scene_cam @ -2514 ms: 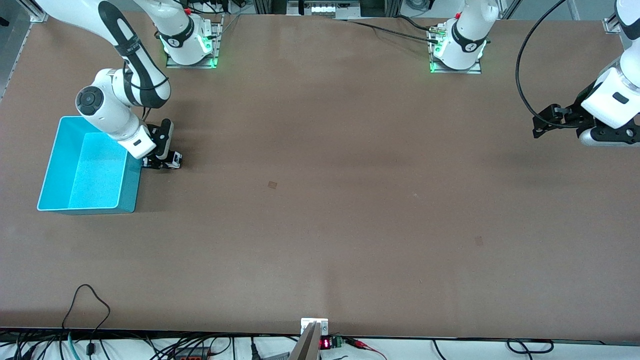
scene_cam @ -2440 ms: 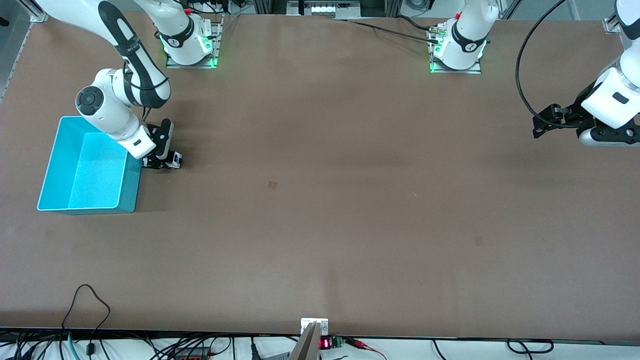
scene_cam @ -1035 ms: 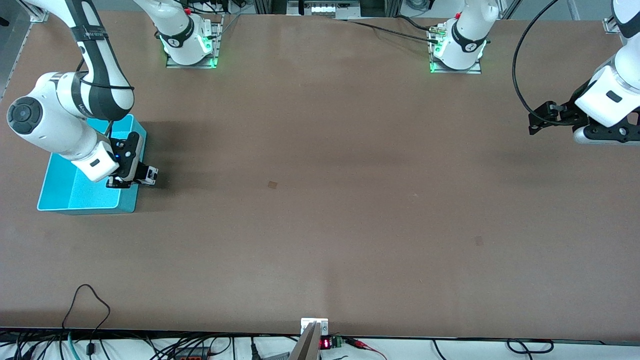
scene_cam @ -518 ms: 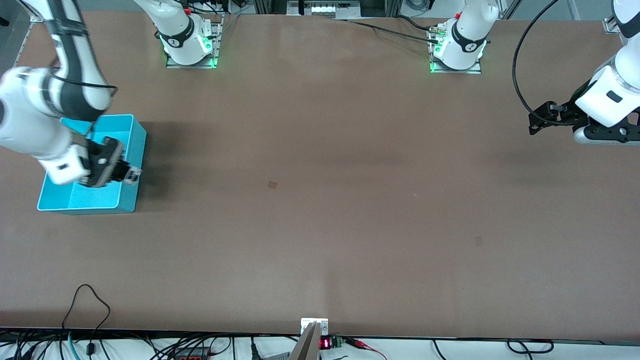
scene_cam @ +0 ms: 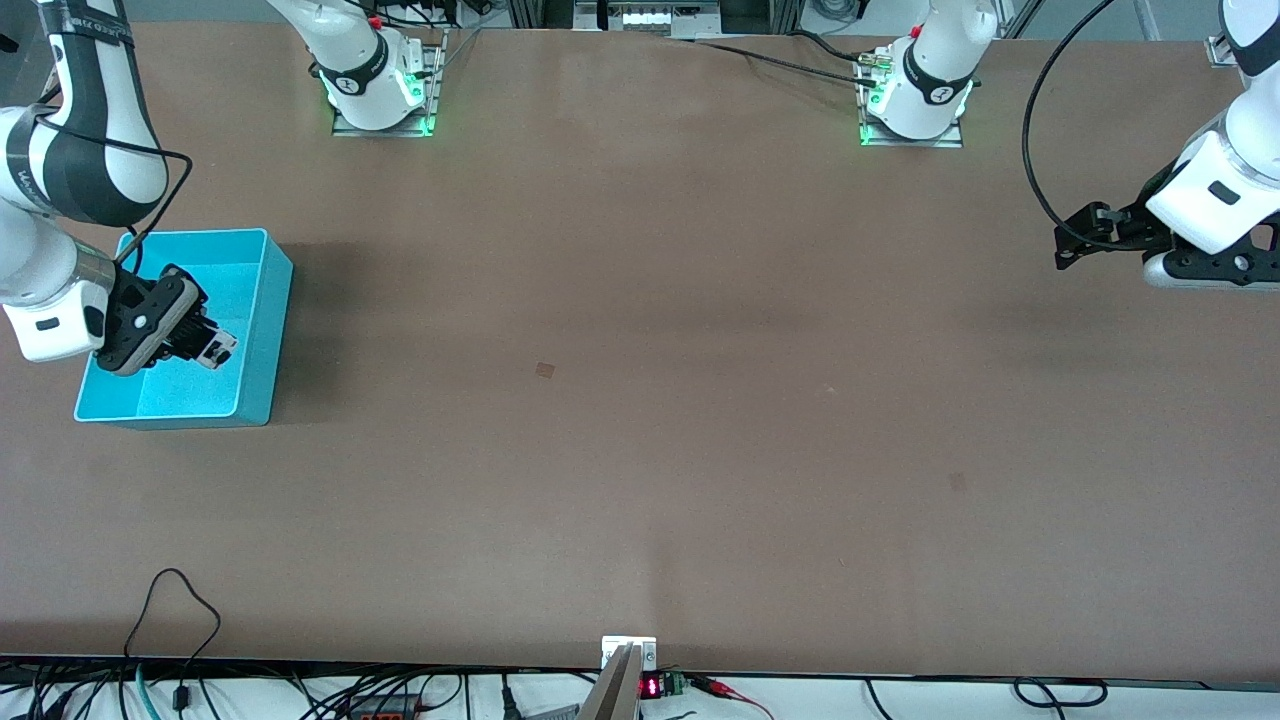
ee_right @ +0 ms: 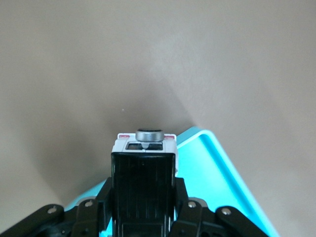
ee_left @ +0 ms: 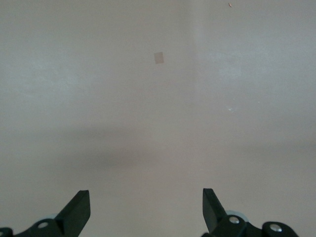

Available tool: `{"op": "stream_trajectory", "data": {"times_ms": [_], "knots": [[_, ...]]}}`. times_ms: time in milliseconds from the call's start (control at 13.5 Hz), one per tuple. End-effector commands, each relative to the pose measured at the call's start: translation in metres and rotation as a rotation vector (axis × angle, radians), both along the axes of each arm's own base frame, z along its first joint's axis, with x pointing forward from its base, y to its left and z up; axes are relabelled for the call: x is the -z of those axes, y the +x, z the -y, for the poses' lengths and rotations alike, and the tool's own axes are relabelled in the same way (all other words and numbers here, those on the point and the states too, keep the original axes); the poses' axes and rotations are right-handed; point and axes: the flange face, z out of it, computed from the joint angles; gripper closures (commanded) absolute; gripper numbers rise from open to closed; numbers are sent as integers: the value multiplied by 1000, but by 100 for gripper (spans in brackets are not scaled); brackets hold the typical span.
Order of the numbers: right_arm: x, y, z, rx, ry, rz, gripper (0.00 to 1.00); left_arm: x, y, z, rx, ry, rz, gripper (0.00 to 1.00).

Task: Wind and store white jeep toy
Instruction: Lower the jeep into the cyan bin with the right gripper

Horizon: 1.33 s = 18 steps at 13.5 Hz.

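Over the turquoise bin (scene_cam: 268, 300) at the right arm's end of the brown counter (scene_cam: 640, 400), the right gripper (scene_cam: 196, 343) hangs with its fingers clamped tight on the white jeep toy (scene_cam: 216, 349), which is up in the air above the bin's inside. From the right wrist view the jeep (ee_right: 145, 144) shows its black roof and a spare wheel on its end, with the bin's rim (ee_right: 232, 173) under it. At the left arm's end the left gripper (scene_cam: 1068, 247) waits over bare counter, its fingers (ee_left: 79, 210) spread wide and holding nothing.
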Motion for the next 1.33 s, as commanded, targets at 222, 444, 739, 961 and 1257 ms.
{"op": "stream_trajectory", "data": {"times_ms": [222,444,739,961,1257], "knots": [[31,-18,22,503,-132,-113,100,-7,1,-1,1,-15,-5,0],[55,-24,46,641,-181,-140,100,-7,2,-1,0,-15,-4,0],[82,-25,85,790,-179,-120,100,-6,0,-2,-2,-14,-13,0],[104,-40,97,905,-186,-122,100,-7,0,-1,-2,-14,-13,0],[145,-67,112,931,-161,-55,100,-6,0,-1,-5,-14,-16,0]]}}
